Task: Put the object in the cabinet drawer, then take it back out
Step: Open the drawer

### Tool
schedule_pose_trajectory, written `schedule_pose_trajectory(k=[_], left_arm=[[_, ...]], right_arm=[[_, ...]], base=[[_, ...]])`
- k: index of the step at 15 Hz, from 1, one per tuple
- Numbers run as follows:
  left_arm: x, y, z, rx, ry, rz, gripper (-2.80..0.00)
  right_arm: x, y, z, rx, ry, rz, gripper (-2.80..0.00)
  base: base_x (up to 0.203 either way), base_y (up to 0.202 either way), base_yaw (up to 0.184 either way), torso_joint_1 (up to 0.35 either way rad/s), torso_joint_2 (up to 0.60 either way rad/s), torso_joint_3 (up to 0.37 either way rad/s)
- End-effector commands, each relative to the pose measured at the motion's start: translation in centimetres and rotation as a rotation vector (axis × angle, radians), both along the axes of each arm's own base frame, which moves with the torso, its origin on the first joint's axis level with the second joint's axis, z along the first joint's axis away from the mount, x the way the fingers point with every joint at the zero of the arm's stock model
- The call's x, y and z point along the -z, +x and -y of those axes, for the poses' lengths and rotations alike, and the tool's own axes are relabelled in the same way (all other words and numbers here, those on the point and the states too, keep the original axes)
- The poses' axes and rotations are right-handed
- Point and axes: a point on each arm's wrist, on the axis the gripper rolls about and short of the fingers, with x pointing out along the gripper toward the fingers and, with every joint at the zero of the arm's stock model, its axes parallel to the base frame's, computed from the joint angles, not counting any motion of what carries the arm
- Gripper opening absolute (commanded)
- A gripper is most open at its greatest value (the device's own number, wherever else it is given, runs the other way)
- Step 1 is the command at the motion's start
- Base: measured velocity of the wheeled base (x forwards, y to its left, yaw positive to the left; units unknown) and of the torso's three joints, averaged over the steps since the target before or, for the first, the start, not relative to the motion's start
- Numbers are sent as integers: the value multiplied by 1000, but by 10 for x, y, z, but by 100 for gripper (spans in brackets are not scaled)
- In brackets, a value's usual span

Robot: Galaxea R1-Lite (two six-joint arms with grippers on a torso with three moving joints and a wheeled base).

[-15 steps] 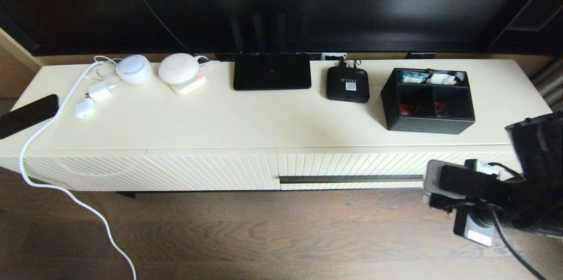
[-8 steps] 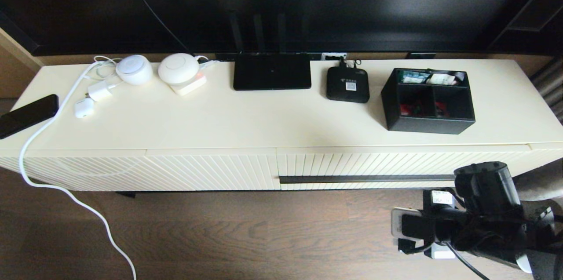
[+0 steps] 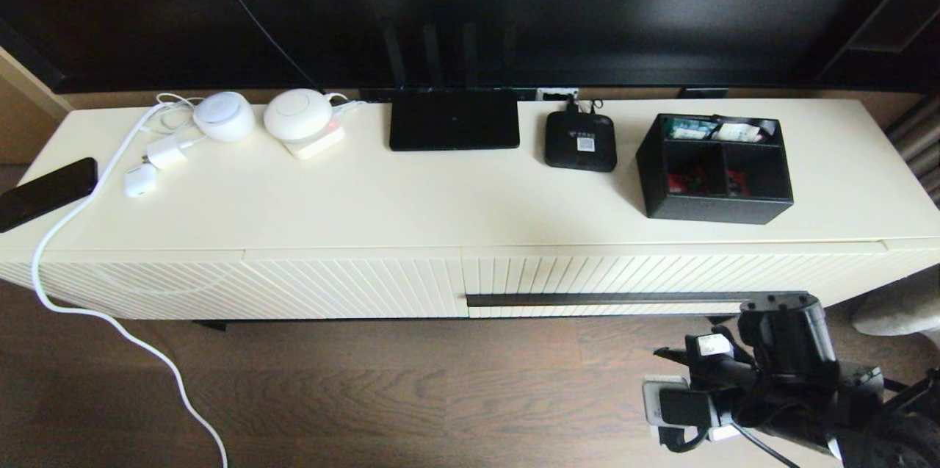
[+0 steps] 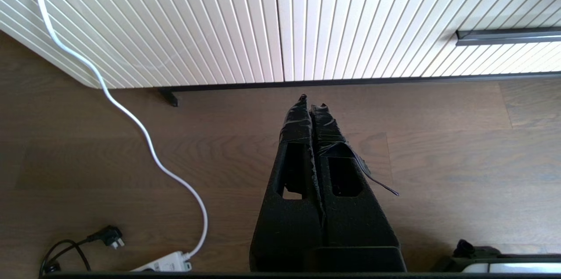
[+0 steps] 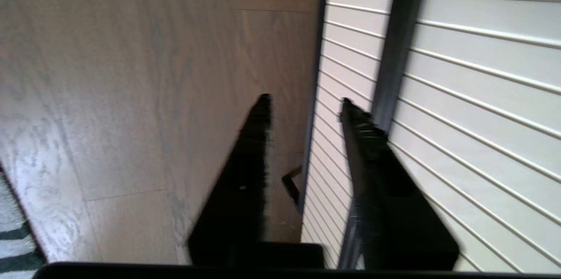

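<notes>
The right gripper (image 5: 302, 101) hangs low before the closed cabinet drawer (image 3: 661, 273), its fingers parted moderately and holding nothing, one fingertip close to the dark bar handle (image 5: 394, 51), probably lined up to hook it and pull. The organizer box (image 3: 716, 167) sits above and beyond that gripper on the table (image 3: 440, 196), waiting. The left gripper (image 4: 312, 100) idles over the floor, fingers pressed together, empty.

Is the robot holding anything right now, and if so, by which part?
Nothing is held. The right gripper is open, near the drawer's bar handle; the left gripper is shut on nothing above the floor.
</notes>
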Motion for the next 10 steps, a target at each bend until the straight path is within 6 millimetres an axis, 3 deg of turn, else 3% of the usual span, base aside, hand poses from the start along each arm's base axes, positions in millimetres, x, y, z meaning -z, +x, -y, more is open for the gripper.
schedule_pose_trajectory(k=[1,5,10], left_arm=[[0,0,0,0,0,-1,-280],[0,0,0,0,0,-2,-280],[0,0,0,0,0,-3,-280]], right_arm=[[14,4,-1,-12,-18,-38,0],[28,19,-6,-10,-5,-4,0],[35,42,8,38,-14,47,0]], base=[[0,0,0,0,0,0],[0,0,0,0,0,0],[0,0,0,0,0,0]])
